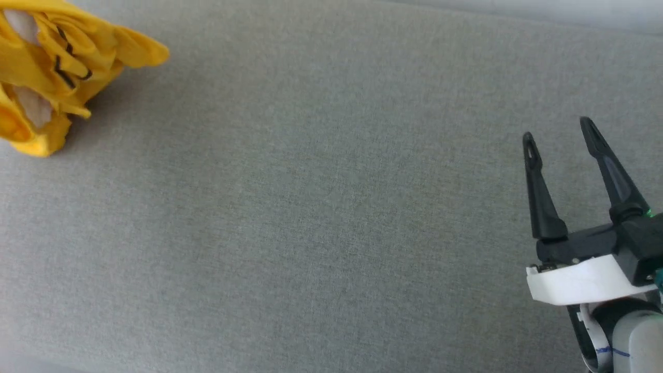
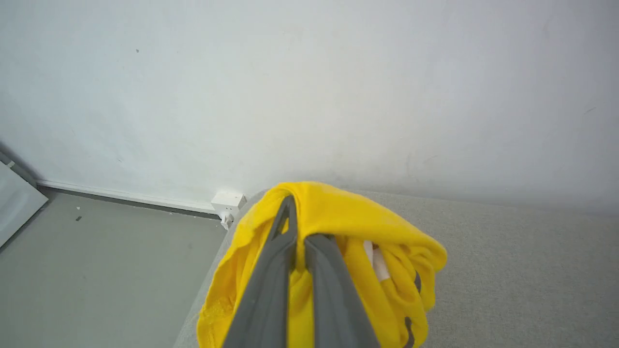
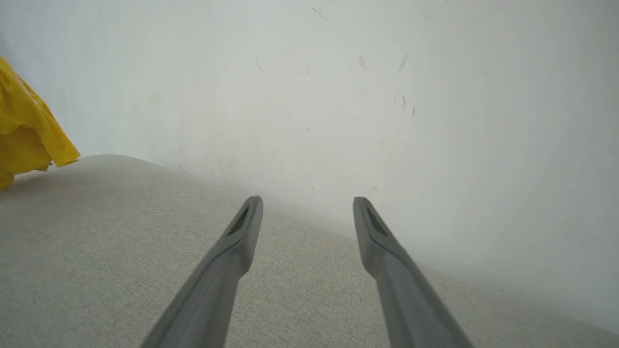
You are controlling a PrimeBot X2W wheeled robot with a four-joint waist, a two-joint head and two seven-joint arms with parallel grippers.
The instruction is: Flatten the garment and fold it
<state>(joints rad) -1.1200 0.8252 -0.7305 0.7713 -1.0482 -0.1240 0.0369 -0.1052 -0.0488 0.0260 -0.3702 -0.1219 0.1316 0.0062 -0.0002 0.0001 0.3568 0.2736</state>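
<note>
So the yellow shirt (image 1: 49, 72) was all bunched up way over at 10 o'clock in the head view, near the far left end of the grey cloth-covered table (image 1: 311, 207), with black marks and a couple of pale patches poking out of the folds. The left gripper (image 2: 296, 232) had its two fingers pinched together right on the shirt (image 2: 348, 222). In the left wrist view the fabric draped over and around both fingers, spilling down towards 4 o'clock and 7 o'clock, and a bit of white showed in the folds. Couldn't really tell how much of the bundle sat on the table and how much just hung from the grip. The right gripper (image 1: 557, 128) was down at 4 o'clock in the head view, fingers spread apart with nothing between them, hovering over bare table. From there the shirt lay off at roughly 9 o'clock, well apart from it. In the right wrist view the right gripper (image 3: 307, 200) pointed at the white wall (image 3: 387, 96), and the shirt (image 3: 24, 130) peeked in at 9 o'clock. The left wrist view also caught the grey floor (image 2: 96, 270) past the table's edge.
</note>
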